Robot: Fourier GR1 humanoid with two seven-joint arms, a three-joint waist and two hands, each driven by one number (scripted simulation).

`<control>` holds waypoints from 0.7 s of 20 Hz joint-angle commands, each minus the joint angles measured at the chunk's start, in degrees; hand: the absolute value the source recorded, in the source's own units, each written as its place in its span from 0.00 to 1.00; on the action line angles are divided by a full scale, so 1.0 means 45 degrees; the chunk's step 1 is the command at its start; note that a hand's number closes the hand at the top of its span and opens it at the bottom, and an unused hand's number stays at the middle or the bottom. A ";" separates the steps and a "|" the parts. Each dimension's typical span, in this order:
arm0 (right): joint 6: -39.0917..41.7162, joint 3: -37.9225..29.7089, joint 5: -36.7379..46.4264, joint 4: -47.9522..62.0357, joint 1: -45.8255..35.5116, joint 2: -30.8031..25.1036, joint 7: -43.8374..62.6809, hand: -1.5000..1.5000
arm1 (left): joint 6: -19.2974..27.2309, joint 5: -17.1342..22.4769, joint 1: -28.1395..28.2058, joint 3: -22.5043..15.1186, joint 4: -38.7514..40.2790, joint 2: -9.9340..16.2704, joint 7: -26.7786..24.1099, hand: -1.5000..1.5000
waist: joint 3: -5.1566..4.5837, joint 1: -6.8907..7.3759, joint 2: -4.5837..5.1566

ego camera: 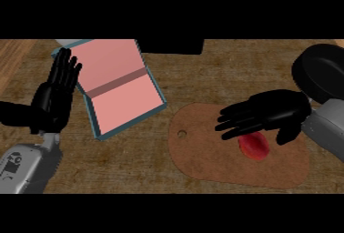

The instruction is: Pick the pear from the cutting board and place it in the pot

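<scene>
A reddish pear [255, 146] lies on the brown cutting board [201, 150], toward its right side. My right hand [269, 113] hovers just over the pear with fingers spread and pointing left, open, partly covering the fruit's top. The black pot [321, 73] stands at the right edge, beyond the board, partly cut off by the frame. My left hand [53, 100] is at the left, open, fingers pointing up, resting away from the board.
A pink tray with a teal rim [121, 86] lies tilted at the upper left, between my left hand and the board. A dark block [171, 45] sits at the top centre. Wooden counter [134, 168] spreads around.
</scene>
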 commanded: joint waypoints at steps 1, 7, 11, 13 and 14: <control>0.0509 0.0364 0.0393 0.1373 -0.0205 0.0512 -0.2957 0.00 | -0.0126 0.0125 0.0153 0.0238 -0.0475 0.0303 0.0550 0.50 | -0.0001 -0.0066 -0.0095; -0.0296 0.0383 0.1355 0.2196 -0.0424 0.1741 -0.1969 0.00 | -0.0137 -0.0161 -0.0338 0.0500 0.0071 -0.0038 0.0403 0.50 | -0.0013 -0.0400 -0.0155; -0.0302 0.0517 0.1465 0.3972 -0.1039 0.2515 -0.2592 0.00 | -0.0347 -0.0387 0.0214 0.0408 0.0406 -0.0201 -0.0156 0.50 | -0.0011 -0.0194 -0.0095; -0.0840 0.0762 0.1565 0.3371 -0.0152 0.2602 -0.2237 0.00 | -0.0755 0.0108 0.0693 0.0848 -0.0474 0.0260 0.0215 0.50 | -0.0011 -0.0265 -0.0174; -0.0619 0.0973 0.1764 0.3252 -0.0551 0.3360 -0.1696 0.00 | -0.0030 -0.0548 -0.0425 0.0461 0.0537 -0.0354 0.0271 0.50 | -0.0012 -0.0404 -0.0133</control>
